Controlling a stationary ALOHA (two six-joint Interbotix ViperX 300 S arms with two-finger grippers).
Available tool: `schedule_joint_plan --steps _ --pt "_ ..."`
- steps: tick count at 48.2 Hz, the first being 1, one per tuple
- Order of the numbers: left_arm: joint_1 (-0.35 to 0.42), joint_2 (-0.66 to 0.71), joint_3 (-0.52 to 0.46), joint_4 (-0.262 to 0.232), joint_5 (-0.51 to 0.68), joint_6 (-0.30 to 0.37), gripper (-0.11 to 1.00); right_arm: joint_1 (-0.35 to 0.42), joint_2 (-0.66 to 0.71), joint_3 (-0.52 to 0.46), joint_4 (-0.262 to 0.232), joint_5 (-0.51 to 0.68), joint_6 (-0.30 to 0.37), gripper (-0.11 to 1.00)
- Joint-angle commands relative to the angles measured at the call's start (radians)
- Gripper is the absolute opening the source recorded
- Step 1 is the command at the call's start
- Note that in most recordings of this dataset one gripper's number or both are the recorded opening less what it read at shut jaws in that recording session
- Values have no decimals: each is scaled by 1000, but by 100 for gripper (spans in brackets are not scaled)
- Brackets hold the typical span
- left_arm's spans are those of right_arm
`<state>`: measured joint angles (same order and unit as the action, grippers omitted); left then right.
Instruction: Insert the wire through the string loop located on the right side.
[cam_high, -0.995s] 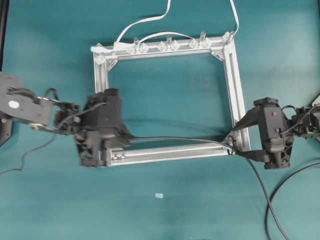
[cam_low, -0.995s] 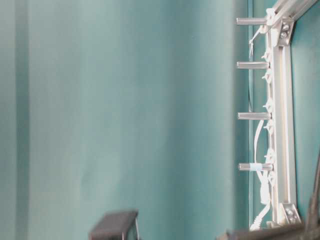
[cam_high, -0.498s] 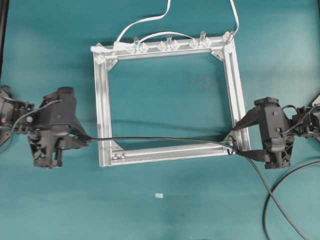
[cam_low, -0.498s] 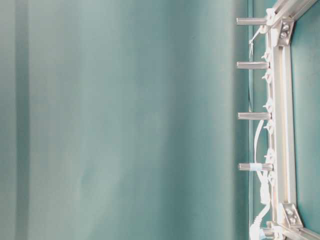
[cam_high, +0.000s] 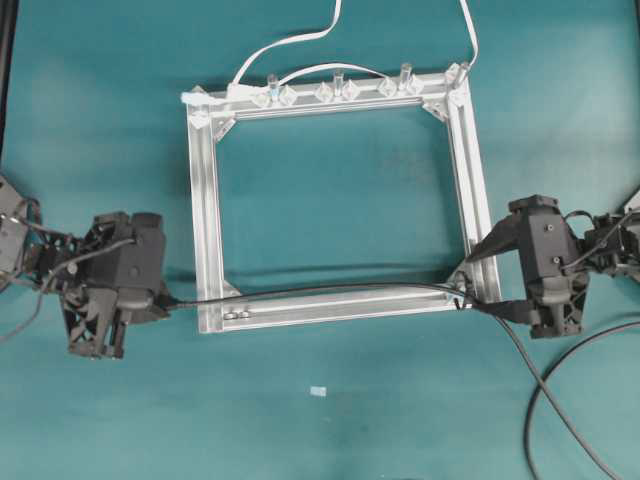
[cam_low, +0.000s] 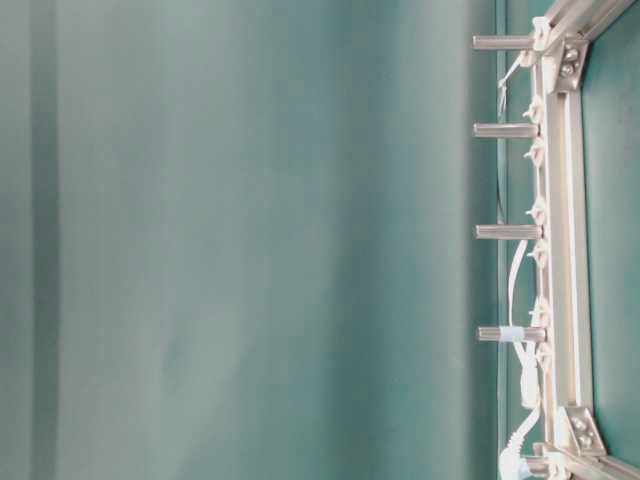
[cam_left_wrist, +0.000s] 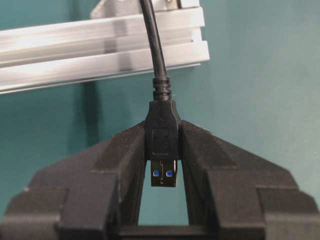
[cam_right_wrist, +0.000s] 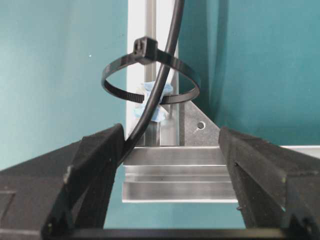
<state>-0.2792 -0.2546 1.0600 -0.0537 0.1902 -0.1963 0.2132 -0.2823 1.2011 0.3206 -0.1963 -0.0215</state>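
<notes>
Wire (cam_left_wrist: 159, 60): plug clamped in my left pincer (cam_left_wrist: 163, 150), left of the frame (cam_high: 205, 210). It runs across the frame's lower bar and passes through the loop (cam_right_wrist: 150, 77) at the right corner. Right pincer (cam_right_wrist: 170, 150) spread wide, empty, straddling that corner.

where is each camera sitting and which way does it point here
Overhead exterior: above the table, facing down at the aluminium frame; both arms show, left gripper and right gripper.
Table-level exterior: low beside the table, image turned sideways, facing the frame's clip rail; no robot part shows.
Left wrist: behind the fingers, clamped on the wire.
Right wrist: behind open fingers, facing the string loop, wire passing through.
Shared: frame in all; wire in three.
</notes>
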Motion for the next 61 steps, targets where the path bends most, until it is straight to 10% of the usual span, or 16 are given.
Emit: schedule_joint_plan --steps 1,16,28,33,61 --pt "-8 0 -14 -2 -2 -8 21 2 -8 -5 -3 -5 -2 85" --pt "0 -11 -28 -2 18 -17 22 2 -8 -6 -2 -3 0 85" --pt "21 -12 -28 -2 23 -15 82 3 -8 -8 -3 -5 -2 85" --pt "23 -18 -28 2 20 -12 68 2 -11 -8 -3 -5 -3 85" --pt "129 -204 -8 9 25 51 75 -54 -256 40 -46 2 -5 84"
